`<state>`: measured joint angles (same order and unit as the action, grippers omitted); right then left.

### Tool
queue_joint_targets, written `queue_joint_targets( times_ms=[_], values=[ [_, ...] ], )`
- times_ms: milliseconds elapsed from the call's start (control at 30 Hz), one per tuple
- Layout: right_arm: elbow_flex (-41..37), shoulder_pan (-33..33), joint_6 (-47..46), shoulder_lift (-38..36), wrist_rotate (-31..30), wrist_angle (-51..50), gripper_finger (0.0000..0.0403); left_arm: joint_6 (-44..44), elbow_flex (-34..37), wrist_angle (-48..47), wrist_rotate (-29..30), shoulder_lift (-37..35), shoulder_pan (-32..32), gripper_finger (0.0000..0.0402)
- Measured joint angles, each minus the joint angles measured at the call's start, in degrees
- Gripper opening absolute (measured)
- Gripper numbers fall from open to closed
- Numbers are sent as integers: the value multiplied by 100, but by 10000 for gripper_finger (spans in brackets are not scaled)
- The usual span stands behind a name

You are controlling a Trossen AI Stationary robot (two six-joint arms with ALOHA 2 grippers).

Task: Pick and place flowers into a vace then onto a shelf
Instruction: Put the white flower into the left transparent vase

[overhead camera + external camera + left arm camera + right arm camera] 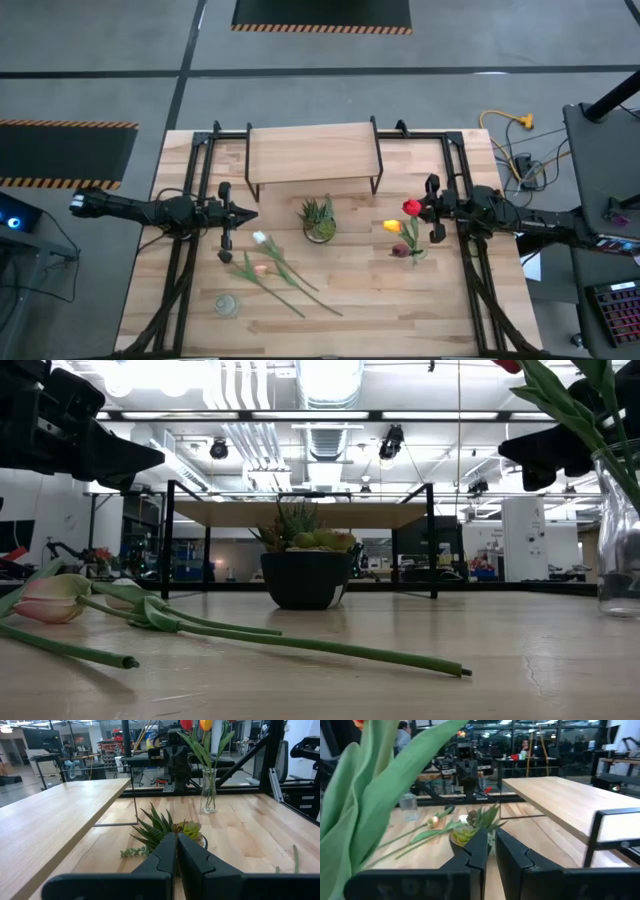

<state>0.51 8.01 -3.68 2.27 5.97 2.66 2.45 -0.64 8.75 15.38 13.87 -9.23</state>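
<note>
Loose flowers (150, 622) before potted plant (305, 565)

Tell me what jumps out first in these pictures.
A clear vase on the table's right side already holds red and yellow tulips, right beside the right gripper. More tulips lie loose on the wood toward the left. A potted plant sits in the middle, in front of the empty shelf.

Red, yellow, maroon tulips (408, 228) upright in clear vase (208, 791) on table's right side. White and pink tulips (275, 265) lie flat, left-centre. Shelf (312, 153) at back, bare.
</note>
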Motion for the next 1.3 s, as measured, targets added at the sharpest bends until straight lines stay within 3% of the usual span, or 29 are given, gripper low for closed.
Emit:
queue_joint_targets(
  times_ms=[200,700,1300],
  values=[
    [4,-20,8,-223,-18,-126,28,1,0,0,1,0,0,0],
    [2,-13,0,275,-15,12,28,4,0,-31,2,4,0,0],
    [2,-13,827,266,5,288,28,4,0,-28,2,0,0,0]
  ],
)
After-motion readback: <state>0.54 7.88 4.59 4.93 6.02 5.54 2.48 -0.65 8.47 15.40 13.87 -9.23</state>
